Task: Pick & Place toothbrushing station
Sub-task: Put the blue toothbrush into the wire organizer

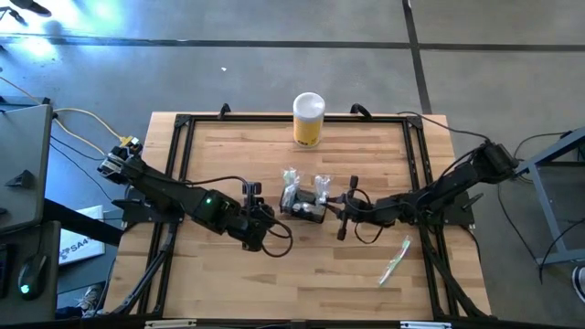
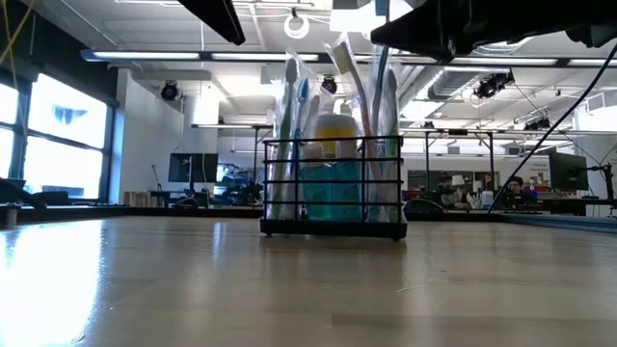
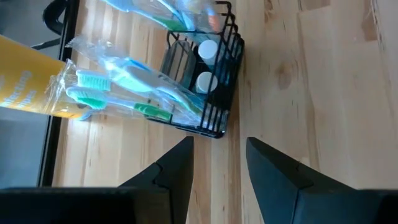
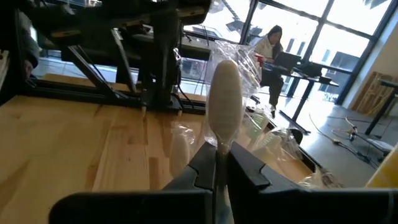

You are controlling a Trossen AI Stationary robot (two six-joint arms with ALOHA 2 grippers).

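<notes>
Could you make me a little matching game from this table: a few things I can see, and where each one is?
Things:
1. yellow cylinder with white lid
2. toothbrushing station
3. loose wrapped toothbrush
4. left gripper

Places:
A. lying flat on the wood near the right arm's base
B. mid-table, packed with wrapped toothbrushes
C. standing at the table's far edge
D. just beside the caddy, fingers apart

Pairs: 1-C, 2-B, 3-A, 4-D
</notes>
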